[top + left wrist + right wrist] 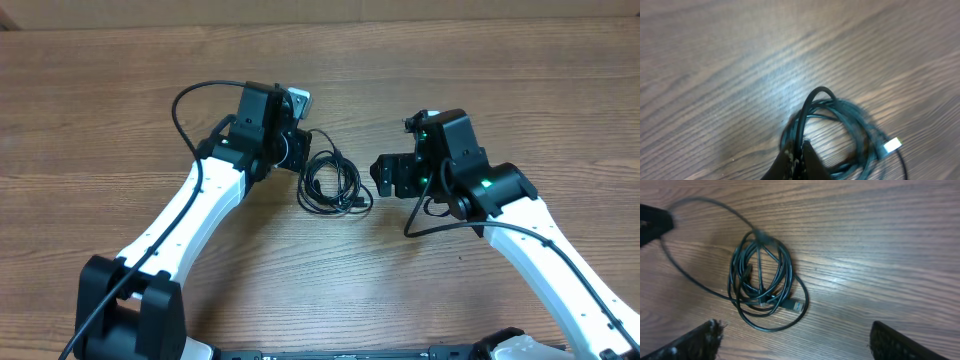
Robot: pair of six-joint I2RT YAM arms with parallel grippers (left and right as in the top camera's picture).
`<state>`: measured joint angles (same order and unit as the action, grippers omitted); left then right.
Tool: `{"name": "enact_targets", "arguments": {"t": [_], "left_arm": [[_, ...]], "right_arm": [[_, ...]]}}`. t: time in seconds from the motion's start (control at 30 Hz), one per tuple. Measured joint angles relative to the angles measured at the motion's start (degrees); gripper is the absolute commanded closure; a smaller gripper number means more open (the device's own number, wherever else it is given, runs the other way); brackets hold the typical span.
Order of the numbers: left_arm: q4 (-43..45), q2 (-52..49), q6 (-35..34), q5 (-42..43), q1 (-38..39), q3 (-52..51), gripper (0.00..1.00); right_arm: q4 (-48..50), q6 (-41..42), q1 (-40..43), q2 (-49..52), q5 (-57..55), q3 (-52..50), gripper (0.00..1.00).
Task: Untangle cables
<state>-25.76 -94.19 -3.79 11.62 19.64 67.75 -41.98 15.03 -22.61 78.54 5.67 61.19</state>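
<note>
Cables (330, 182) sit coiled at centre of overhead view on wood table (100, 100), btwn the two arms. Left gripper (799, 146), at bundle's upper-left edge, is clenched on one raised cord loop. Right gripper (795, 327), just right of bundle, is spread wide, grasping nothing.

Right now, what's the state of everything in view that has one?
cables: looped in one tangled bundle, lying on the table, not yet separated
left end effector: shut on a strand of the cables at the bundle's edge
right end effector: open, holding nothing, beside the bundle
plug end: loose, resting on the table, not gripped
</note>
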Motion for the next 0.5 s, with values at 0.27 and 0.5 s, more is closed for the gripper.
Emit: {"name": "enact_targets", "arguments": {"t": [0.27, 0.5], "left_arm": [[-0.39, 0.28, -4.46, 3.76, 0.00, 0.15, 0.96], [-0.28, 2.03, -5.29, 3.74, 0.00, 0.15, 0.96]], "right_arm": [[7.50, -0.11, -2.47, 10.38, 3.52, 0.00, 0.21], [11.61, 0.00, -4.20, 16.72, 4.52, 0.00, 0.28]]}}
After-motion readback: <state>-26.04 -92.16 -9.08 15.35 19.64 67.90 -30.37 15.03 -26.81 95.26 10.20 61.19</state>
